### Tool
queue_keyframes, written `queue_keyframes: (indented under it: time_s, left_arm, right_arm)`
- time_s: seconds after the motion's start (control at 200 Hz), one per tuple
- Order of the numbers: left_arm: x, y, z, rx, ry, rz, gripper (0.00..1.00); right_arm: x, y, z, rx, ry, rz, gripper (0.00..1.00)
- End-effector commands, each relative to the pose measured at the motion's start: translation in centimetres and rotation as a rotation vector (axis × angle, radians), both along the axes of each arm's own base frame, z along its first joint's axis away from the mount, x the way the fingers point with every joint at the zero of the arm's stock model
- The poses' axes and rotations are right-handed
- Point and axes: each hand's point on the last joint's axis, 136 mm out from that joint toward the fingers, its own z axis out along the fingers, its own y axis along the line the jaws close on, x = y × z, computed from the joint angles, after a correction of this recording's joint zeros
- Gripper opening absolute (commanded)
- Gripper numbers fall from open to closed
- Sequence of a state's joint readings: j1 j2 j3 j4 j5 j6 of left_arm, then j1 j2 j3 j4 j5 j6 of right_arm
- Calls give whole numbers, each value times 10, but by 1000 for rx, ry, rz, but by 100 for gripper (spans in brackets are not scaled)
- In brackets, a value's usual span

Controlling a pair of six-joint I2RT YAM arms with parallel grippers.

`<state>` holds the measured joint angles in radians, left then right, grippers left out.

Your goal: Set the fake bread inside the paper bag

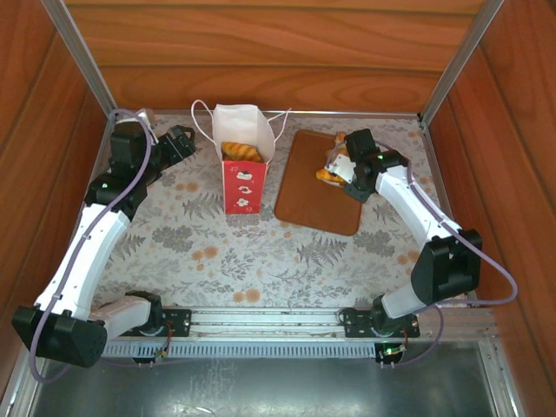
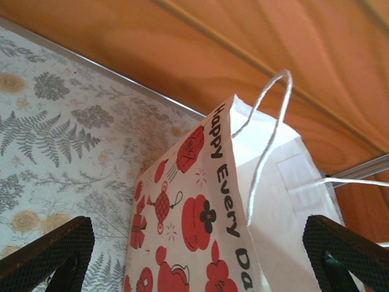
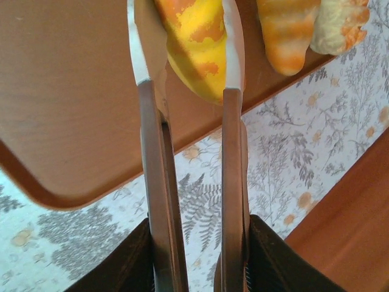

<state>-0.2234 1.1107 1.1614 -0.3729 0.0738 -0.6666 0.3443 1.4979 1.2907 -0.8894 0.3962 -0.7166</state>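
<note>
The paper bag [image 1: 243, 169] stands upright at the back of the table, white with red marks, and one golden pastry [image 1: 241, 152] shows in its open top. My left gripper [image 1: 181, 143] is open just left of the bag, its black fingers [image 2: 51, 255] straddling the bag [image 2: 182, 231] in the left wrist view. My right gripper [image 1: 334, 167] is over the brown board [image 1: 317, 187], its metal fingers [image 3: 141, 48] shut on a yellow-orange croissant of fake bread [image 3: 194, 42]. Two more pastries [image 3: 289, 33] lie beside it on the board's edge.
Wooden walls close in the table on three sides, close behind the bag and the board. The bag's string handles [image 2: 264, 140] stick up and out. Flowered tablecloth [image 1: 261, 261] lies bare between the board and the arm bases.
</note>
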Motion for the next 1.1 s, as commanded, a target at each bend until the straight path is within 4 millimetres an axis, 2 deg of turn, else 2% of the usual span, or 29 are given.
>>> queue_keyframes:
  time_s: [0.0,0.115,0.185,0.38,0.585,0.75,0.905,1.094]
  left_arm:
    - [-11,-10,10,-67,6,-23,94]
    - [-17,-24,2,-91,54,-31,93]
    - [-19,-31,-12,-126,116,-21,92]
    - [-3,-45,-36,-130,199,-4,91]
    - [23,-54,-38,-121,205,10,87]
    - [36,-57,-40,-127,198,25,82]
    - [46,-59,-41,-137,182,34,72]
    - [55,-63,-44,-149,186,38,64]
  right_arm:
    - [-21,-7,20,35,-44,-144,37]
    - [-33,-3,36,106,-76,-230,37]
    - [-41,1,43,158,-86,-269,37]
    - [-55,16,57,305,-105,-315,37]
    - [-63,21,65,372,-121,-327,37]
    - [-70,20,67,396,-122,-343,37]
    - [-72,25,70,436,-129,-341,37]
    - [-72,25,75,433,-137,-327,37]
